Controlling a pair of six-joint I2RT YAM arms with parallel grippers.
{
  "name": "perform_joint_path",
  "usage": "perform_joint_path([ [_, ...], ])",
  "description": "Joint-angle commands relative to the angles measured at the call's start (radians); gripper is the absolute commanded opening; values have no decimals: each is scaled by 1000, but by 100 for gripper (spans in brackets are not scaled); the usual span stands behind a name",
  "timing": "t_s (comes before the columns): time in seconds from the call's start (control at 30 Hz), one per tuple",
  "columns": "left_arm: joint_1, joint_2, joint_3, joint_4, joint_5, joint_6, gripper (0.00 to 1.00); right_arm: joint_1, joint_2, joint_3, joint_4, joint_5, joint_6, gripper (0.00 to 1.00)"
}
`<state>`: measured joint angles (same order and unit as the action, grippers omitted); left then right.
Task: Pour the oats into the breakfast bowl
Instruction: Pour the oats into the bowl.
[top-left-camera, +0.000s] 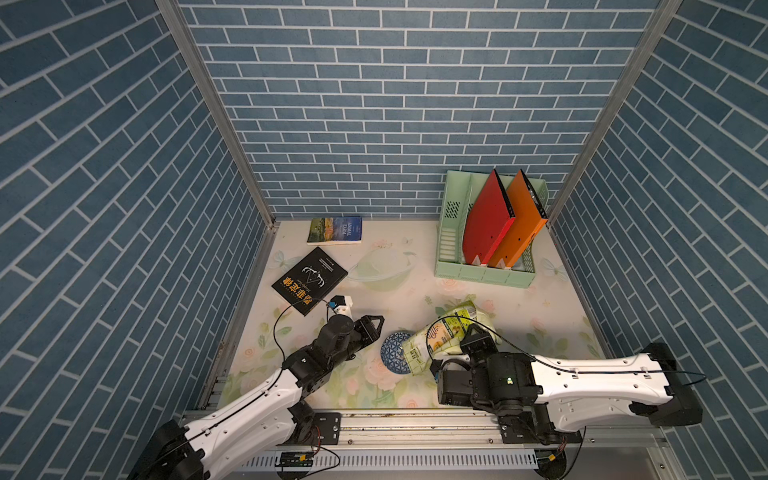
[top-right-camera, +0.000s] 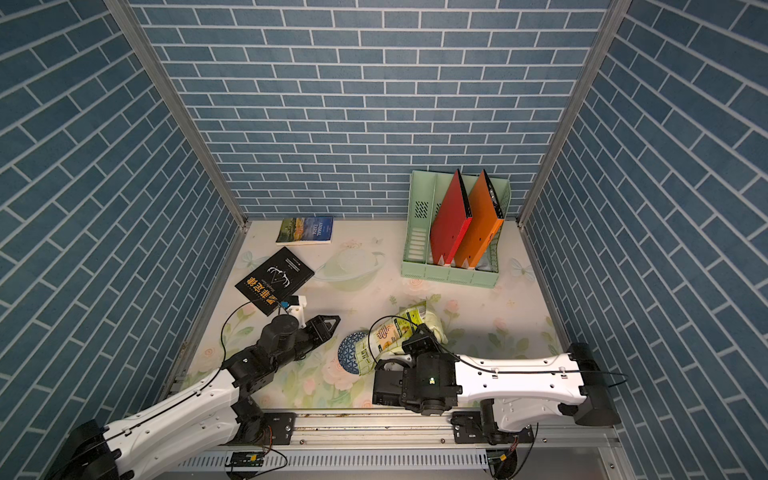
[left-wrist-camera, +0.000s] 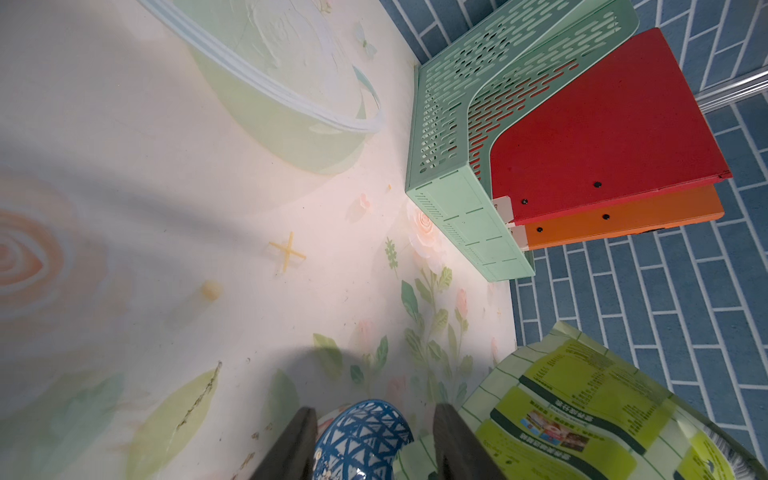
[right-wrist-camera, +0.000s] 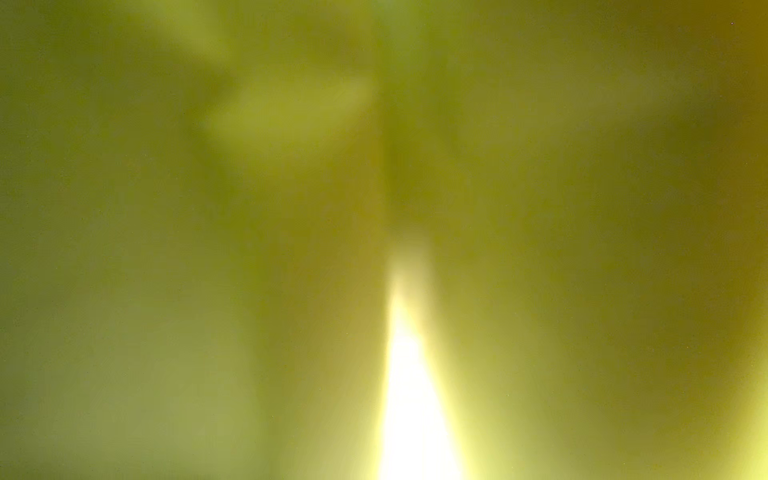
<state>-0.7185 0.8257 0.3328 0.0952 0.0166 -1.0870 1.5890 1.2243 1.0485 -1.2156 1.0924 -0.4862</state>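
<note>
Boxed in on three sides by blue brick-patterned walls (top-left-camera: 374, 104), joined at grey aluminium corner posts (top-left-camera: 212, 108). Below, a pale floral-printed table surface (top-left-camera: 374, 303) under even light. Far right corner: mint-green perforated plastic file rack (top-left-camera: 478, 275), holding upright red folder (top-left-camera: 486, 220) and orange folder (top-left-camera: 519, 224).

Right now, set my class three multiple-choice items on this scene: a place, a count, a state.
1. Where does the green file rack stand? A front edge B far right corner C table centre
2. How many binders stand in it? A one B two C four
3. How is the oat pouch? A upright, untouched B lying flat, unheld C tipped over the breakfast bowl, gripped by the right gripper
B: it is farthest back, on the right. B: one red binder, one orange binder. C: its end overlaps the bowl in both top views.
</note>
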Motion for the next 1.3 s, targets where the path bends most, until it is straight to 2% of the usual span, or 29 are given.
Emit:
perform_joint_path([
  [0.0,-4,-1,-9,18,-12,-2,51,10,-35,7,35,168,-7,0],
  [0.37,-6,8,-11,22,-12,-2,51,15,-37,-16,85,212,-41,0],
  [1.27,-7,9,-21,30,-15,-4,51,47,-52,-101,318,353,-255,0],
])
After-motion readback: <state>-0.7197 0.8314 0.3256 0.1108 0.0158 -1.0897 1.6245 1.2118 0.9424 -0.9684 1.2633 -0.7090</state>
